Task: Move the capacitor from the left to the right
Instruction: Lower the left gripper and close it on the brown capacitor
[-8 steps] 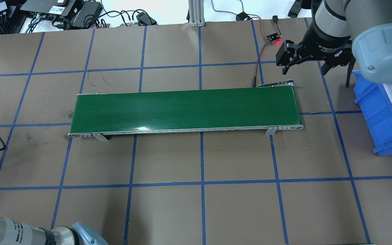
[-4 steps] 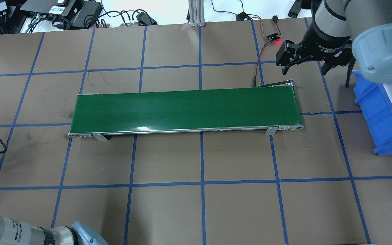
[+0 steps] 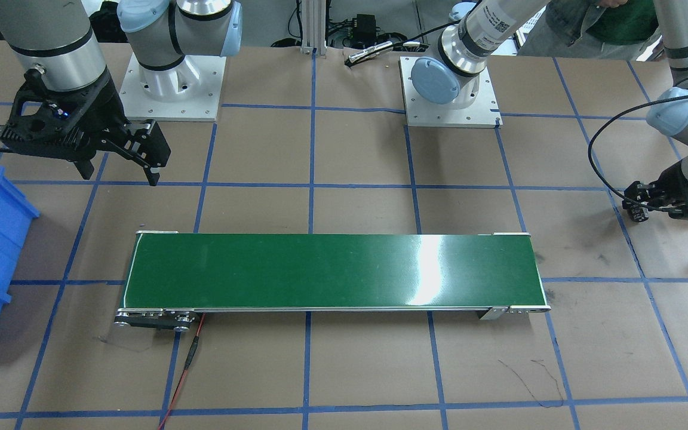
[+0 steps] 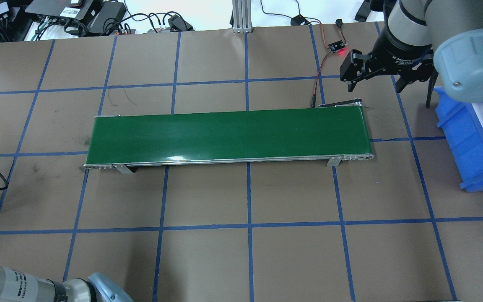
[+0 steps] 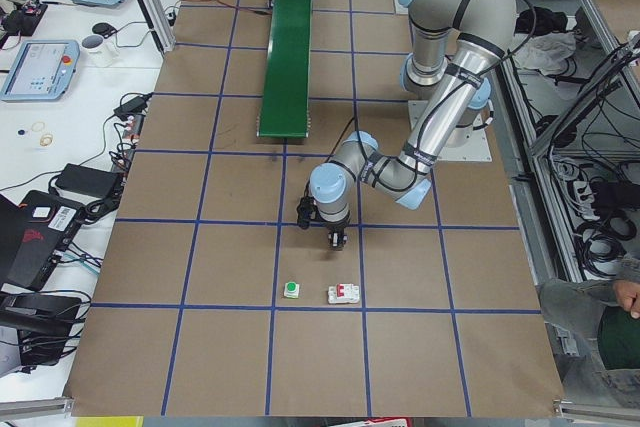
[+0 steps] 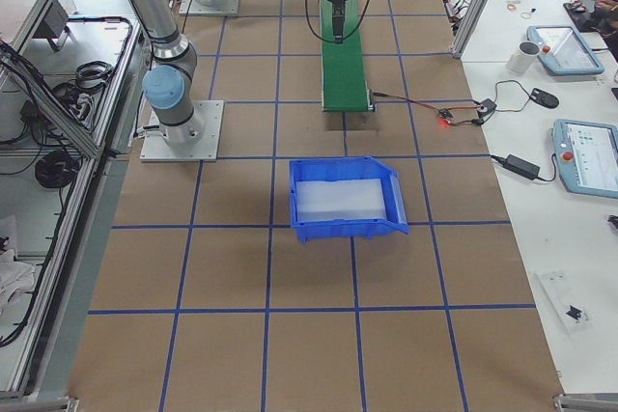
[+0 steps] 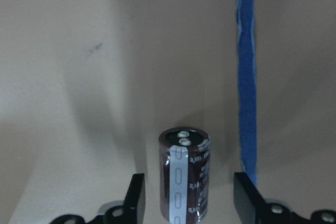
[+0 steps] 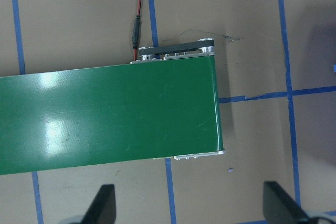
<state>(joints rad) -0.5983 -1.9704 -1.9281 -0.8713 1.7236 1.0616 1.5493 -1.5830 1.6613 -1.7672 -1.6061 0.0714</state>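
While the dark, stubby cylindrical capacitor [image 7: 185, 179] lies on its side between the spread, empty jaws of the left gripper [image 7: 189, 182] near the counter's left edge, you should centre, then close squarely on its sides.

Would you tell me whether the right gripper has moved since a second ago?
No. The right gripper hangs just where it did, beyond the far right corner of the belt.
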